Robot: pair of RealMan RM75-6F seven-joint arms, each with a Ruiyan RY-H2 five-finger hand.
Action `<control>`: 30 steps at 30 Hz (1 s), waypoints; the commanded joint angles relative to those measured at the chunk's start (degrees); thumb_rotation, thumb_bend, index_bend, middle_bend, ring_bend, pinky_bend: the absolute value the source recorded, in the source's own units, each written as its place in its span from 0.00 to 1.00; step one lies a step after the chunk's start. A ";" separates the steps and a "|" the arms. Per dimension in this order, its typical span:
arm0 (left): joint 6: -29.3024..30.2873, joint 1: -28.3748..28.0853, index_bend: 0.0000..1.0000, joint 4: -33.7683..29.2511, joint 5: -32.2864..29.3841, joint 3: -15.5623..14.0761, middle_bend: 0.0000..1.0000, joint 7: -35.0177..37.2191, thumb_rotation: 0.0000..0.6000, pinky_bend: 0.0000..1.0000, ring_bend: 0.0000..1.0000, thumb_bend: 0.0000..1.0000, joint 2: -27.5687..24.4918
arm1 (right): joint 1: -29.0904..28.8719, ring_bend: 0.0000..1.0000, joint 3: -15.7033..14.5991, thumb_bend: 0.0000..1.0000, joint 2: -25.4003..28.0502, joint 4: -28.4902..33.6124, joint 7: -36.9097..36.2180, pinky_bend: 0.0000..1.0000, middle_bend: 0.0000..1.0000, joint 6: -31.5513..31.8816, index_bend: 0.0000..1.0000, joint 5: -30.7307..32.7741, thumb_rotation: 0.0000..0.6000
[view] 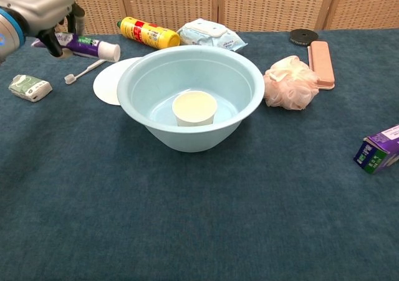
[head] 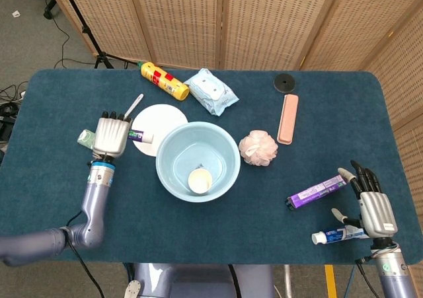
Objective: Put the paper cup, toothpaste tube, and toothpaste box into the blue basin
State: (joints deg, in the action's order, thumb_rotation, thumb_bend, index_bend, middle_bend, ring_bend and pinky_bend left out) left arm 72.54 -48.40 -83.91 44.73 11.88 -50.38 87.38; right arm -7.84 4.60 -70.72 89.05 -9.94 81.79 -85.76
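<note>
Gripping toothpaste tube (view: 84, 44), left hand (head: 110, 135).

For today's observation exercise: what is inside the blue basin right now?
Only the paper cup stands upright on the floor of the blue basin, mouth up. Whatever the cup rests on is covered by it. The left hand holds the toothpaste tube outside.

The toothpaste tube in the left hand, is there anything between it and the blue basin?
Nothing visible blocks it. The left hand holds the toothpaste tube lifted above the table, left of the blue basin. Only the flat white disc lies below that path, and the basin's open top holds just the paper cup.
</note>
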 commanded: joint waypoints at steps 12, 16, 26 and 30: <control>3.02 -1.46 0.81 -10.73 6.40 2.38 0.47 -1.18 1.00 0.33 0.33 0.36 -1.99 | -0.26 0.00 -0.07 0.21 0.35 0.54 -1.73 0.00 0.00 0.34 0.15 -0.87 1.00; 3.66 -3.14 0.81 -9.31 7.92 1.60 0.47 -3.72 1.00 0.33 0.33 0.36 2.79 | -0.26 0.00 0.00 0.21 0.56 0.21 -2.93 0.00 0.00 0.19 0.15 -0.58 1.00; 3.94 -5.71 0.78 -8.41 9.07 2.25 0.44 -6.66 1.00 0.33 0.33 0.34 10.04 | -0.20 0.00 0.09 0.21 0.91 -0.04 -4.59 0.00 0.00 0.35 0.15 -0.54 1.00; 3.58 -5.90 0.61 -9.32 7.41 2.68 0.26 -8.13 1.00 0.25 0.19 0.32 10.32 | -0.15 0.00 0.10 0.21 0.97 0.01 -4.80 0.00 0.00 0.62 0.15 -0.70 1.00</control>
State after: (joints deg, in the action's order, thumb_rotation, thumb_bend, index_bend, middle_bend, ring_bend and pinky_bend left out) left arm 76.25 -54.19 -92.93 52.54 14.38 -58.18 97.60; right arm -7.99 4.71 -69.76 89.05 -14.74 82.42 -86.47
